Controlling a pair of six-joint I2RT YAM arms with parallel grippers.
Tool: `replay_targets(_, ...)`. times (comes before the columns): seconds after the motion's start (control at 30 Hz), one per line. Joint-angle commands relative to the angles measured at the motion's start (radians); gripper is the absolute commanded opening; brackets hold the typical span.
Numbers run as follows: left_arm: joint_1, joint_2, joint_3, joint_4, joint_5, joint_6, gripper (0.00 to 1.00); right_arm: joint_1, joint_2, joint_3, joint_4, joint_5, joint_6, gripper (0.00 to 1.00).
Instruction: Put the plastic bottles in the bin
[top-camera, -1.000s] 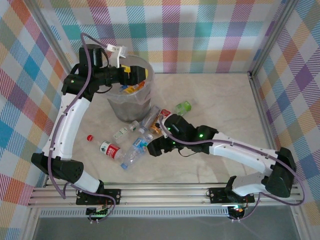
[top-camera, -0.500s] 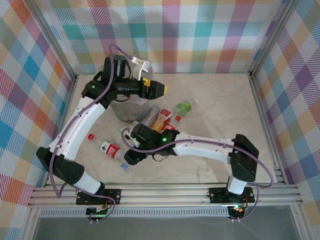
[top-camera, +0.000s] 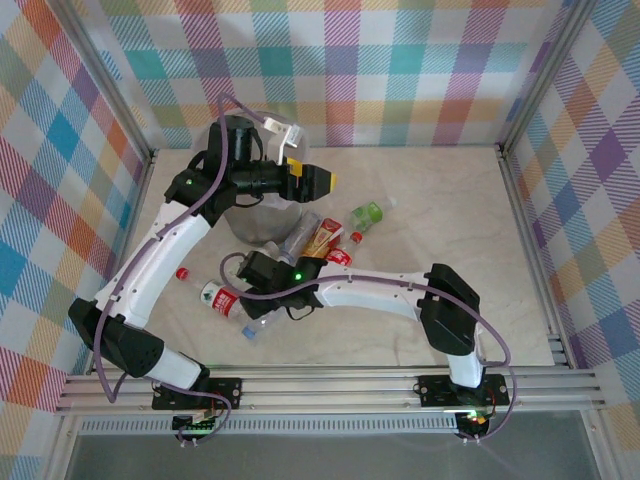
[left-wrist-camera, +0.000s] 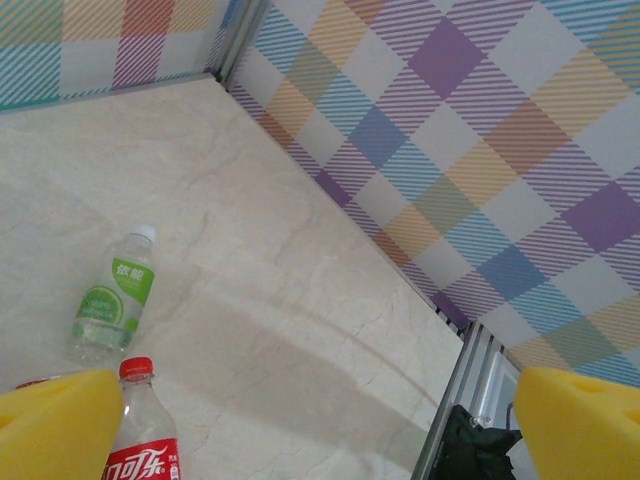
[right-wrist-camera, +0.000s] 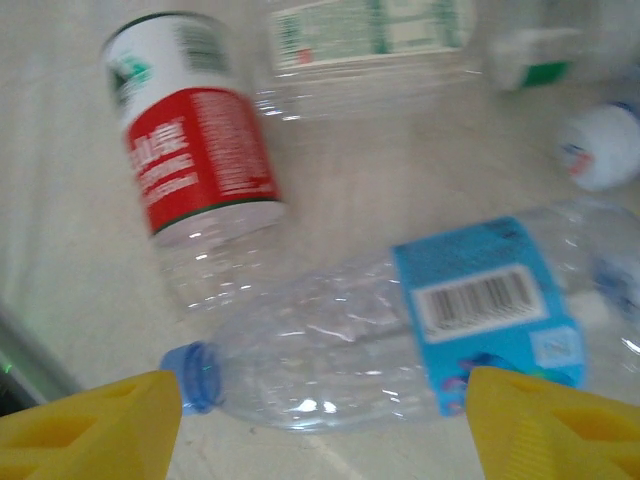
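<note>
Right wrist view: a blue-label bottle (right-wrist-camera: 400, 330) lies flat on the counter (right-wrist-camera: 340, 200), and the right claw (right-wrist-camera: 322, 405) is over it, released, fingers spread and grasping nothing. A red-label bottle (right-wrist-camera: 195, 160) lies just beyond. From the top external camera, more bottles (top-camera: 320, 238) lie scattered just in front of the bin (top-camera: 255, 225), which stands at the back, just left of centre. The left claw (top-camera: 325, 182) hangs wide open beside the bin, near a green-label bottle (left-wrist-camera: 115, 300).

The blue bottle (right-wrist-camera: 400, 340) is clear, crinkled, glossy plastic; the red bottle (right-wrist-camera: 200, 170) has a shiny film label. The counter (left-wrist-camera: 300, 300) looks like smooth, faintly glossy stone. The pads (right-wrist-camera: 90, 430) are matt; the wall (left-wrist-camera: 480, 150), matt cloth.
</note>
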Motion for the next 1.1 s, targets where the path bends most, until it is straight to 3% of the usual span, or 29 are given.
replay_targets(0.0, -0.016, -0.016, -0.015, 0.043, 0.003, -0.010, 1.00, -0.007, -0.066, -0.049, -0.100, 0.145, 0.210, 0.76)
replay_targets(0.2, -0.028, -0.018, -0.027, 0.059, 0.014, -0.008, 1.00, -0.039, -0.120, -0.127, -0.141, 0.211, 0.423, 0.81)
replay_targets(0.5, -0.037, -0.021, -0.037, 0.067, 0.010, -0.005, 1.00, -0.142, -0.211, -0.285, -0.076, 0.206, 0.623, 0.80)
replay_targets(0.73, -0.048, -0.016, -0.043, 0.071, 0.010, -0.005, 1.00, -0.198, -0.240, -0.388, 0.031, 0.169, 0.704, 0.77)
replay_targets(1.07, -0.057, -0.012, -0.042, 0.068, 0.005, -0.002, 1.00, -0.234, -0.202, -0.409, 0.133, 0.138, 0.699, 0.78)
